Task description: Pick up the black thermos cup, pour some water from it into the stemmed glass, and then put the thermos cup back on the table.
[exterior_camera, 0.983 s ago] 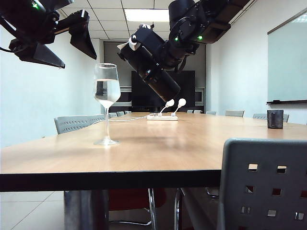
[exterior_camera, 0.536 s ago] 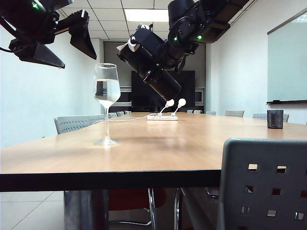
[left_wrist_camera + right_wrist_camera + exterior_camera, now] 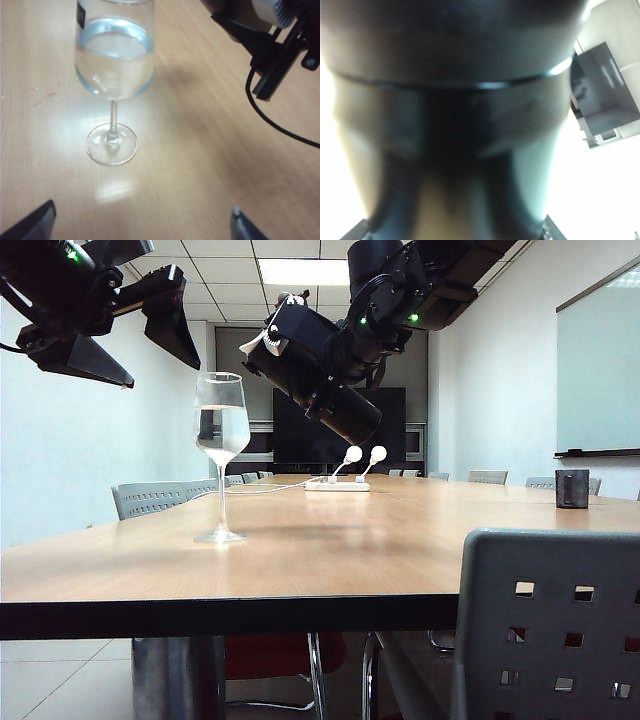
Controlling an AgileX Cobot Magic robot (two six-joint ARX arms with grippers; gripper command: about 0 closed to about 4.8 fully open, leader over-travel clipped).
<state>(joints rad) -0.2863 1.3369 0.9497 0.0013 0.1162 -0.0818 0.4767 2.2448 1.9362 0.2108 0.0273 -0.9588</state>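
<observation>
You are holding the black thermos cup [image 3: 312,368] up in the air with the right gripper [image 3: 345,345], whose jaws are clamped around the flask's middle; the flask is hanging tilted above the table [image 3: 330,550], its spout end pointing up and toward the left side of the exterior view and its base slanting down toward the right. Its pale spout is sitting higher than the rim of the stemmed glass [image 3: 222,455] and off to the right of it, not over the bowl. In the right wrist view the black thermos cup [image 3: 455,100] is filling almost the whole picture as a dark, blurred cylinder, so the gripper fingers themselves are hardly showing there. The stemmed glass is standing upright on the table near its front left part, with clear water filling the lower part of its bowl. You are keeping the left gripper [image 3: 125,335] raised above and to the left of the glass, its fingers spread wide and grasping nothing; in the left wrist view the stemmed glass [image 3: 114,80] is standing below it on the light wood top, and the two dark fingertips [image 3: 35,226] are showing far apart, clear of the glass.
</observation>
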